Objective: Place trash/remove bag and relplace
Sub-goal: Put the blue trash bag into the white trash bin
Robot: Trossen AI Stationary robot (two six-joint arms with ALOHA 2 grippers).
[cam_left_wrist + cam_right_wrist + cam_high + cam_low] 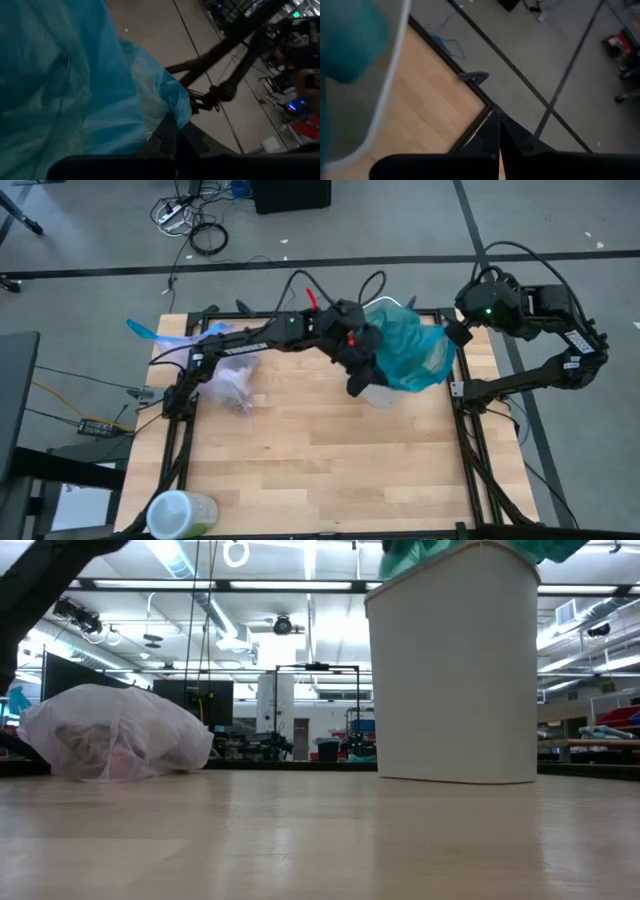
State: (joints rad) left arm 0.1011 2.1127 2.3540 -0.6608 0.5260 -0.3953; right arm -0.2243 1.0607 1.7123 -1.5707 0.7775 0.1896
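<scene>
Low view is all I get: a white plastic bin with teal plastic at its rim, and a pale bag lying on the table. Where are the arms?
Observer: In the high view the left gripper is reaching across to the white plastic bin, into the teal-green plastic bag draped over it.
Operator: Is it gripping that bag?
Observer: It looks so. In the left wrist view its jaws are shut and the bag's edge runs right to their tips.
Operator: And the right arm?
Observer: The right gripper sits beside the bin near the table's far right corner. Its jaws are shut on nothing.
</scene>
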